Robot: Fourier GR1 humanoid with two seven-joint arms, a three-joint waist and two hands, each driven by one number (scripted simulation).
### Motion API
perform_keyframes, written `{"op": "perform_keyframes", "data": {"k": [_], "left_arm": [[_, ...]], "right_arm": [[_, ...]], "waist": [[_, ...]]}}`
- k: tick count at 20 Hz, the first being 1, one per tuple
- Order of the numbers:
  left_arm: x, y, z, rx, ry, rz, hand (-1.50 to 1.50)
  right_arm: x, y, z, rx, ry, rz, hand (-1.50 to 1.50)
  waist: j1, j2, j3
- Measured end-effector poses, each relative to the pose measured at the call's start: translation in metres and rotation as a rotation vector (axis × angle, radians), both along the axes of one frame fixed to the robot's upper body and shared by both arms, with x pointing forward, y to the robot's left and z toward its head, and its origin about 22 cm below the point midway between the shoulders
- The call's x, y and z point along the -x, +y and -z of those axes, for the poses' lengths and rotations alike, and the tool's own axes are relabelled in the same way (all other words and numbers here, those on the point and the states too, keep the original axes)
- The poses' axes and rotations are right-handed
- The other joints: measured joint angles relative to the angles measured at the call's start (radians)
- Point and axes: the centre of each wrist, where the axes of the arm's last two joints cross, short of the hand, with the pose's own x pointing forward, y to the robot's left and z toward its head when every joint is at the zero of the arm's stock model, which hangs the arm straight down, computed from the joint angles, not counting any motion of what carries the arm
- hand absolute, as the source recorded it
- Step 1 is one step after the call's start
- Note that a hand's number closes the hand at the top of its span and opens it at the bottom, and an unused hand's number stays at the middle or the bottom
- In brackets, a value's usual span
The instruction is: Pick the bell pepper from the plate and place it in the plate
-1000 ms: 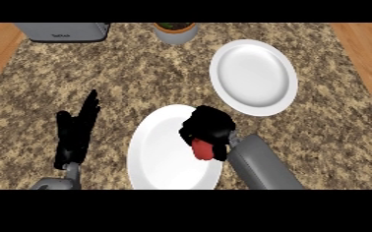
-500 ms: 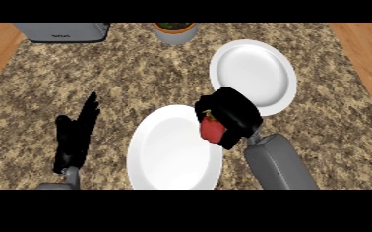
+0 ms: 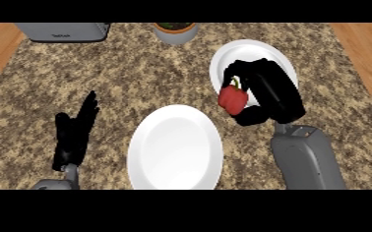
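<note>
step: transfer | right hand [image 3: 272, 91] clasps bell pepper [image 3: 232, 99] over rim of 2 o'clock plate [image 3: 247, 51] | next: centre, lower, release

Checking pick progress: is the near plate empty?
Empty: the near plate shows bare white; the right hand holds the bell pepper by the far plate.

soft, even light is spreading across the speckled counter [image 3: 138, 76]; the nearer white plate [image 3: 174, 150] is showing bright and flat, its rim shading slightly grey.
</note>
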Motion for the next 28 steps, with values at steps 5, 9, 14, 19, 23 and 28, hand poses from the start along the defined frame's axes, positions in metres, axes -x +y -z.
{"op": "perform_keyframes", "data": {"k": [5, 9, 14, 19, 23, 28], "left_arm": [[-0.005, -0.006, 0.000, 0.003, -0.003, 0.006, 0.00], [-0.007, -0.003, -0.001, 0.005, -0.005, 0.010, 0.00], [-0.004, -0.006, -0.006, 0.006, -0.007, 0.015, 0.00], [-0.007, -0.007, -0.004, 0.006, -0.007, 0.023, 0.00], [-0.007, -0.006, 0.002, 0.005, -0.012, 0.030, 0.00], [-0.010, -0.010, 0.001, 0.000, -0.010, 0.037, 0.00]], "right_arm": [[-0.024, -0.017, -0.008, -0.024, 0.027, 0.087, 1.50], [-0.055, -0.025, -0.006, -0.015, 0.053, 0.132, 1.50], [-0.084, -0.045, 0.009, 0.014, 0.081, 0.177, 1.50], [-0.103, -0.059, 0.030, 0.089, 0.158, 0.194, 1.50], [-0.114, -0.070, 0.044, 0.139, 0.272, 0.167, 1.50], [-0.121, -0.081, 0.059, 0.233, 0.438, 0.141, -1.50]], "waist": [[0.006, 0.002, 0.000], [0.012, 0.004, 0.000], [0.017, 0.005, 0.000], [0.022, 0.008, 0.000], [0.029, 0.011, 0.000], [0.039, 0.014, 0.001]]}}
